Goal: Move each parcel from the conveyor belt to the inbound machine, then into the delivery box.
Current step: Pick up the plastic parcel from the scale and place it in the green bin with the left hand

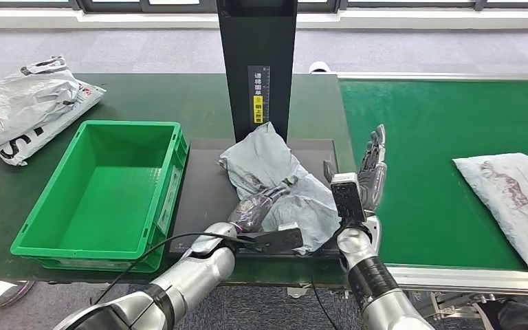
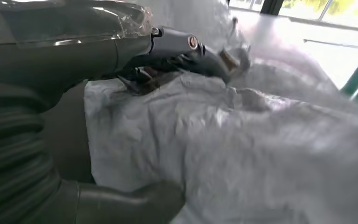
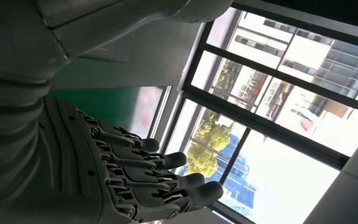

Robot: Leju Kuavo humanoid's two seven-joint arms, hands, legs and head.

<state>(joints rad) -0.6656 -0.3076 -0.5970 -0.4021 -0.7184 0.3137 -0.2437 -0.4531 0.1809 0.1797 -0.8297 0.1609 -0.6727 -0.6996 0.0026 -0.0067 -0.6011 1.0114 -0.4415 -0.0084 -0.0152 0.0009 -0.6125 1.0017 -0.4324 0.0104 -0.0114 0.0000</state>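
A crumpled grey parcel (image 1: 282,172) lies on the black platform (image 1: 203,196) of the inbound machine, in front of its black column (image 1: 258,55). My left hand (image 1: 251,212) grips the parcel's near left part. In the left wrist view the fingers (image 2: 191,49) lie over the parcel (image 2: 242,154) and the thumb (image 2: 135,203) sits under it. My right hand (image 1: 370,175) stands upright to the right of the parcel at the edge of the belt, with fingers (image 3: 168,161) straight, apart and holding nothing. A second pale parcel (image 1: 512,203) lies on the green conveyor belt (image 1: 440,124) at the right.
An empty green delivery box (image 1: 103,192) stands just left of the platform on the dark table. White and grey bags (image 1: 27,103) are piled at the table's far left. Large windows (image 3: 270,107) lie beyond the right hand.
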